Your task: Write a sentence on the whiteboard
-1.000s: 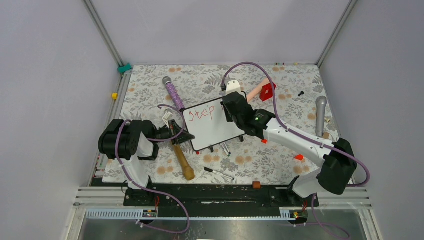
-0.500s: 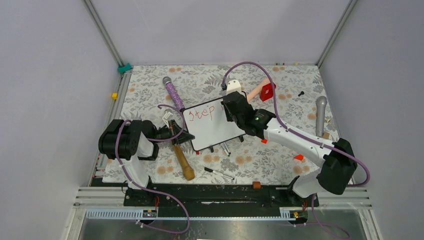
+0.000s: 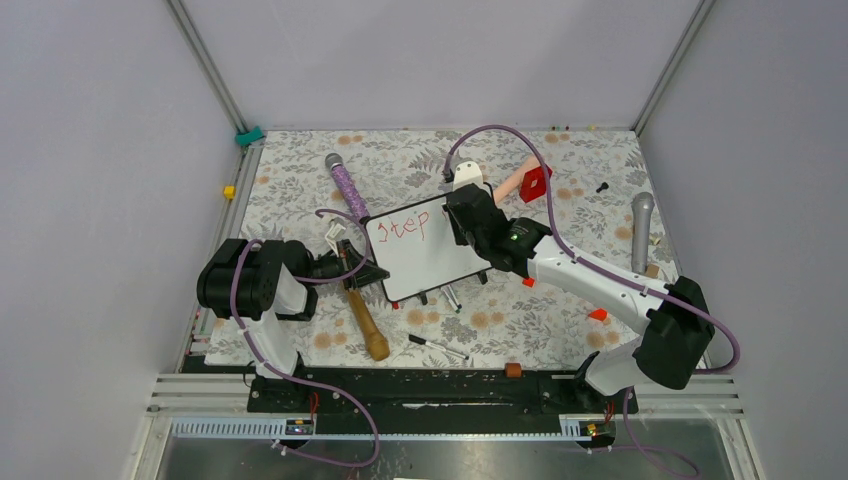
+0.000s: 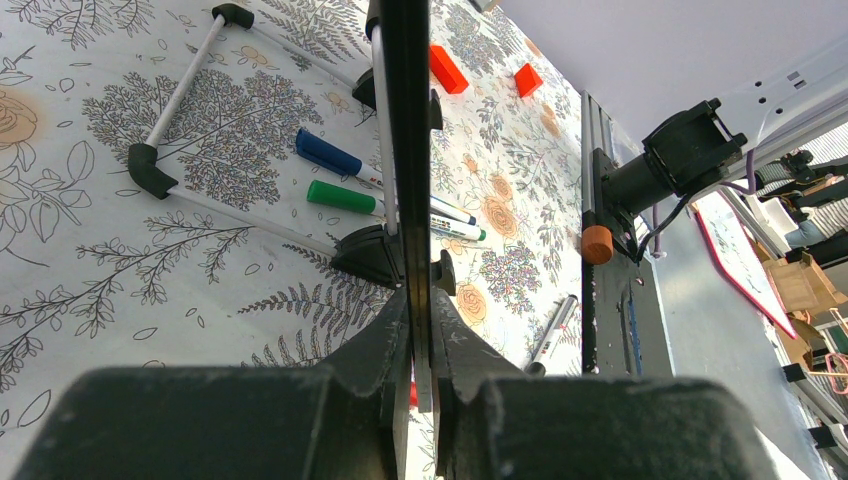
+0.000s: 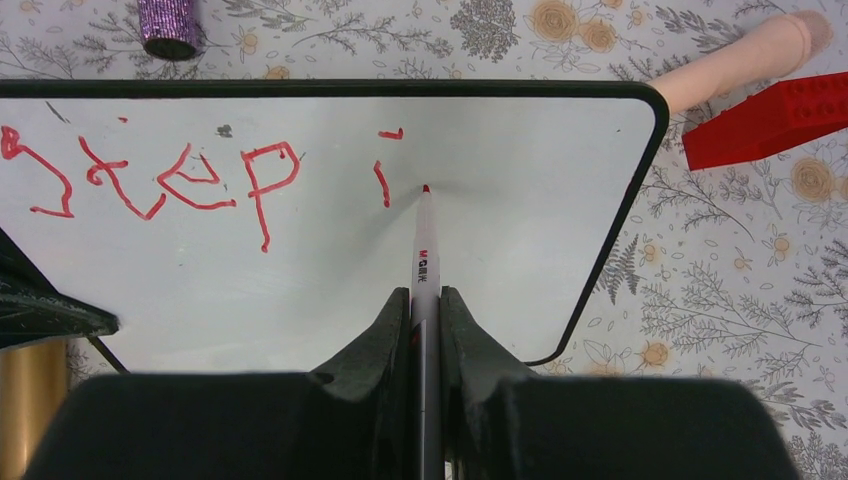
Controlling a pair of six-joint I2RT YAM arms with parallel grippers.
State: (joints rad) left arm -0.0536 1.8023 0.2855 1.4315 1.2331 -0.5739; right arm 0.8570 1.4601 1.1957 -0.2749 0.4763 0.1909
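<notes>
**Red "step i" on the board (image 3: pixel 425 250), marker (image 5: pixel 425 262) tip down**

Red lettering (image 5: pixel 150 180) runs along the far part of the board. It reads "step", then a short stroke with a dot above it. The board sits near the middle of the floral bench (image 3: pixel 560 300), turned a little askew, on small black feet.

The right hand (image 5: pixel 425 295) is closed narrow on the marker, one finger on each side of the barrel. The marker's red tip touches the white surface just right of the short stroke.

The left hand (image 4: pixel 420 305) is clamped on the board's left edge. Its fingers press either side of the black frame, which the left wrist view shows edge-on.

A gold microphone lies just beside the board's near left corner, its head away from the left hand. A purple microphone (image 3: pixel 347 185) lies beyond the board's far left corner. A red block (image 3: pixel 535 183) and a peach rod (image 5: pixel 740 60) lie just off the far right corner. A grey microphone (image 3: pixel 641 230) lies near the right wall, well apart from the board.

A blue pen (image 4: pixel 335 160) and a green pen (image 4: pixel 345 198) lie side by side at the board's near edge. A black pen (image 3: pixel 437 346) lies nearer the arm bases
</notes>
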